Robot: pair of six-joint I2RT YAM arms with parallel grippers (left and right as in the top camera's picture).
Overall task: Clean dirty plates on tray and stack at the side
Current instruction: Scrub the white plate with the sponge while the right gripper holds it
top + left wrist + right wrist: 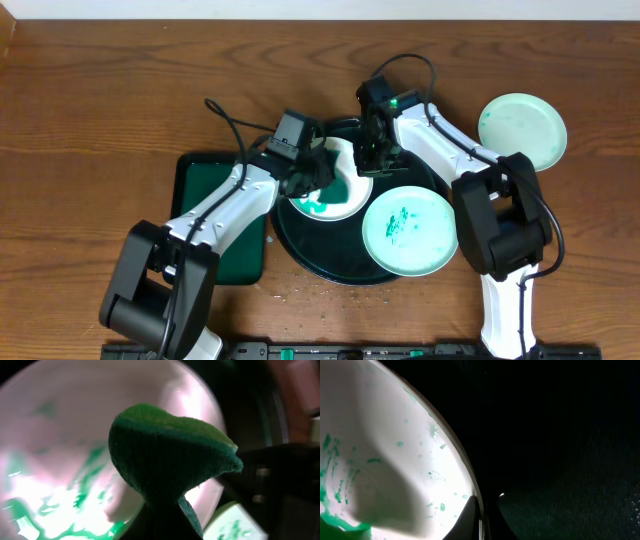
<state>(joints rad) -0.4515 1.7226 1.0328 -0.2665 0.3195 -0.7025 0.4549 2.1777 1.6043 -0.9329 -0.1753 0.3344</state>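
— Scrubbing is the step in hand, I'd judge. Overhead, the left tool [310, 178] is down on a small round white plate smeared teal-green [345, 200], which sits on the left part of the large round black-green tray [310, 250]; the right tool [372, 158] is at its far right rim.
— And the others?
— A second plate [408, 232], small, white, teal-marked, lies on the tray's near right. A third plate [522, 130], pale and round, rests off the tray on the brown wooden surface [100, 100], far right, and looks almost clean. A smaller rectangular dark green tray [205, 200] lies to the left.
— Left wrist view?
— The left tool is clamped on a dark green foam sponge [170, 455], pinched at its narrow end, right over the smeared plate; wet green streaks show on the white.
— Right wrist?
— Its fingers [467, 522] are closed on the smeared plate's rim, one either side, with dark tray beyond.
— So what next?
— More passes over those streaks, I'd say, with the right hold firm so the plate can't skate. Once white, it wants lifting off the tray and setting at the side, probably by the third plate.
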